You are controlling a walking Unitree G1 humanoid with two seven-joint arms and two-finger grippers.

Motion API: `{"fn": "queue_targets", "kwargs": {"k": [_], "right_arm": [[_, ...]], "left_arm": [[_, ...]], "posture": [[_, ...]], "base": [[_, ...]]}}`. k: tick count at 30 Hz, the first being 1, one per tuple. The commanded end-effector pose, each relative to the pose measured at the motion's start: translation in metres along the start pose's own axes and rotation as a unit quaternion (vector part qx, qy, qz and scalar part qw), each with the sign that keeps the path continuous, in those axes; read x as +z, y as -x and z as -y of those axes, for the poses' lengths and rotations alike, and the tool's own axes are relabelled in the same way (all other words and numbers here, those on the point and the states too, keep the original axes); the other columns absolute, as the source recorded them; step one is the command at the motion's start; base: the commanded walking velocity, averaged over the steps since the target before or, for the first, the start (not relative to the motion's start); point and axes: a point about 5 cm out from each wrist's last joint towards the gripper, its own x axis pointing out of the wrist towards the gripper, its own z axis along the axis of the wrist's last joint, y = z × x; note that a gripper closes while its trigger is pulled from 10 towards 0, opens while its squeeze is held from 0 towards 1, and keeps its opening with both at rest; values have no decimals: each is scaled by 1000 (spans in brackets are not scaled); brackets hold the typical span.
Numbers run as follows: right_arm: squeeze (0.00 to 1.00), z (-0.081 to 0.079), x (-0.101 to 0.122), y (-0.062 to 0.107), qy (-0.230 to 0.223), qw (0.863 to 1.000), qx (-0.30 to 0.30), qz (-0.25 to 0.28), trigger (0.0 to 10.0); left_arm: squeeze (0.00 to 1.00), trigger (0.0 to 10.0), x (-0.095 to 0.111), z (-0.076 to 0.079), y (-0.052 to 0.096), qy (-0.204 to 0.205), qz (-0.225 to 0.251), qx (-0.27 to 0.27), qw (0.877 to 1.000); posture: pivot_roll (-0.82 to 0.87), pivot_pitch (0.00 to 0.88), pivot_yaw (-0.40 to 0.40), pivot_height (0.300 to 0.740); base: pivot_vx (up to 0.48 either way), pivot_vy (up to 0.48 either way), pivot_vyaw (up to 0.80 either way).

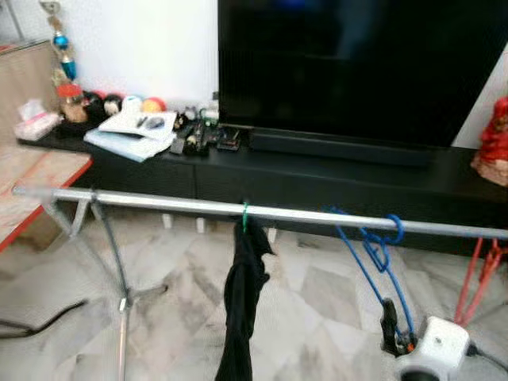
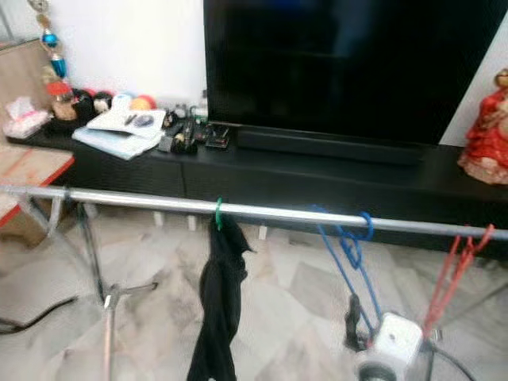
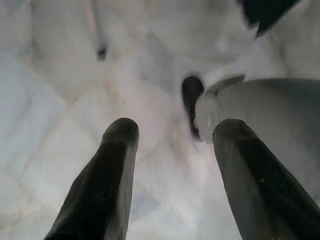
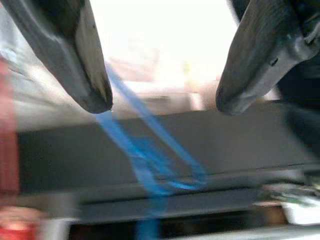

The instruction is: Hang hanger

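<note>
**Blue hanger hooked on the rail, right gripper just below it**

A silver rail (image 1: 159, 202) runs across the scene from left to right, in front of a low black TV cabinet (image 1: 333, 178) with a dark TV (image 1: 357, 63) on it. At the far left, books, balls and small clutter (image 1: 131, 123) lie on the cabinet. Near the middle of the rail a black garment (image 1: 242, 302) hangs from a green hook (image 1: 245, 216).

To its right the blue hanger (image 1: 373, 250) has its hook over the rail and slants down to the right gripper (image 1: 389, 325), which sits low and near, beside its white wrist. In the right wrist view its fingers (image 4: 85, 60) stand apart with the blue hanger (image 4: 150, 160) beyond them, not clamped. Further right a red hanger (image 1: 480, 278) hangs from the rail, and a red figurine (image 1: 494, 143) stands on the cabinet.

The left gripper (image 3: 172, 150) hangs over the pale marble floor (image 3: 60, 100), fingers spread apart.
</note>
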Motion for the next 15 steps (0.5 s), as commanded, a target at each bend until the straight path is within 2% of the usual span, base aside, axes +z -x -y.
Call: {"fn": "queue_targets", "kwargs": {"k": [1,15], "right_arm": [[0,1,-5,3,0,1000,-2,-9,10000],[0,1,-6,3,0,1000,-1,-11,10000]], "left_arm": [[0,10000,-20,0,6,4,-35,-4,999],[0,10000,-20,4,5,6,-32,-7,999]], "posture": [[129,0,-18,740],[130,0,-22,740]], "base": [[-296,0,0],[-295,0,0]]}}
